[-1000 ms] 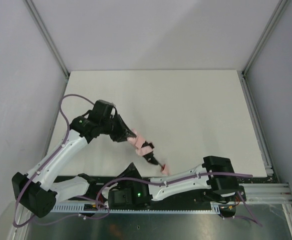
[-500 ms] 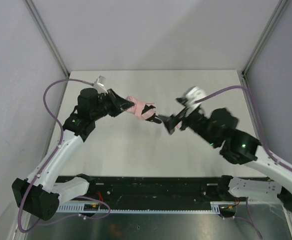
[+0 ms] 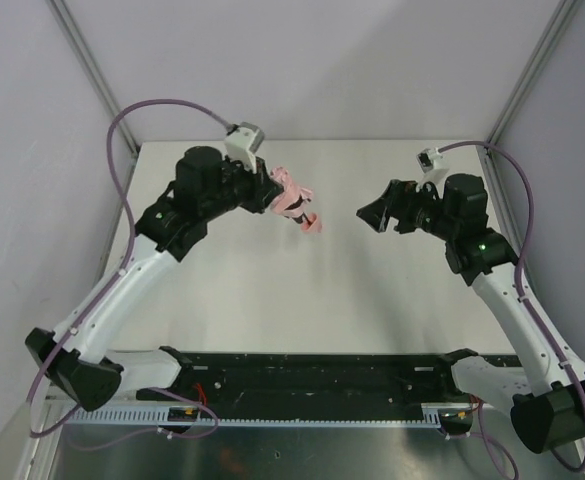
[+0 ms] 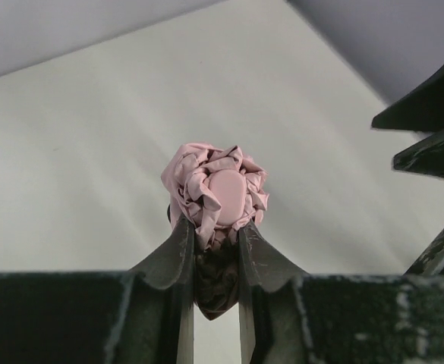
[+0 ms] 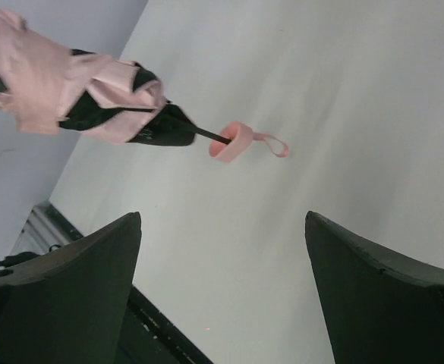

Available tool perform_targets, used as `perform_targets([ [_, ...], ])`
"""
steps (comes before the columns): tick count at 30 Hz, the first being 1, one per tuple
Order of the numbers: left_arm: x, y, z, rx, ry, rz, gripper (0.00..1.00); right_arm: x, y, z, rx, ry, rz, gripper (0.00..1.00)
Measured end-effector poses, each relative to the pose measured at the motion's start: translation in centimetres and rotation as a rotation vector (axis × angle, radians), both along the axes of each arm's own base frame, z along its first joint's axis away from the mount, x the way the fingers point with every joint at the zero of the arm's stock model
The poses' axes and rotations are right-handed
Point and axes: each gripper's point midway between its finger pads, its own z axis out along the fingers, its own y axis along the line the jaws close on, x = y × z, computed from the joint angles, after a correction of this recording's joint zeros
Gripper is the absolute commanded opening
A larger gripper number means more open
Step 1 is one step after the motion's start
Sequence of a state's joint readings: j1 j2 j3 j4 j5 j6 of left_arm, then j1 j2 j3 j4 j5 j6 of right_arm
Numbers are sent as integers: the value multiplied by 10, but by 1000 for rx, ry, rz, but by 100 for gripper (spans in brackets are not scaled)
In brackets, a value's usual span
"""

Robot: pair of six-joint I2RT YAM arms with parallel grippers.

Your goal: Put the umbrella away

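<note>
Grips the umbrella [image 3: 290, 200] in the left gripper [image 3: 274, 196], upper middle of the overhead frame, a little left of centre, over the white table [image 3: 372, 300]. Folded down to a crumpled pale pink bundle, with a thin dark shaft slanting down and to the right toward the small pink handle [image 3: 313, 226].

From the left wrist: fingers [image 4: 182, 250] clenched on the bundle from both sides at the centre of the frame. Pink fabric bulging out above the tips, with a smooth pink oval cap facing the lens. Something darker lower down between the fingers; cannot tell what.

Points the right gripper [image 3: 369, 213] toward the umbrella from the upper right of centre in the overhead frame. Well apart from the handle, with a bare strip of table between.

From the right wrist: fingers [image 5: 92, 258] released and spread wide, one at lower left, one at lower right, holding nothing, only white table across the gap. In the same view, pink bundle at upper left with dark folds under it. Shaft running right to the handle just above frame centre, and the loop strap [image 5: 272, 144] trailing off its right side. Handle and strap free, touching neither finger.
</note>
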State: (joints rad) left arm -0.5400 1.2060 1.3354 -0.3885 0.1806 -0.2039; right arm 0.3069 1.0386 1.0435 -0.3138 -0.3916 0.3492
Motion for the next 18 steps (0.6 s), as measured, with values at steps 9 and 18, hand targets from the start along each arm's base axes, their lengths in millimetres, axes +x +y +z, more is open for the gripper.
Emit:
perform_targets([
  [9, 12, -14, -112, 374, 214, -4, 0, -13, 8, -7, 61, 64, 77, 91],
  [18, 26, -40, -197, 416, 228, 1, 0, -26, 16, -45, 114, 184, 115, 91],
])
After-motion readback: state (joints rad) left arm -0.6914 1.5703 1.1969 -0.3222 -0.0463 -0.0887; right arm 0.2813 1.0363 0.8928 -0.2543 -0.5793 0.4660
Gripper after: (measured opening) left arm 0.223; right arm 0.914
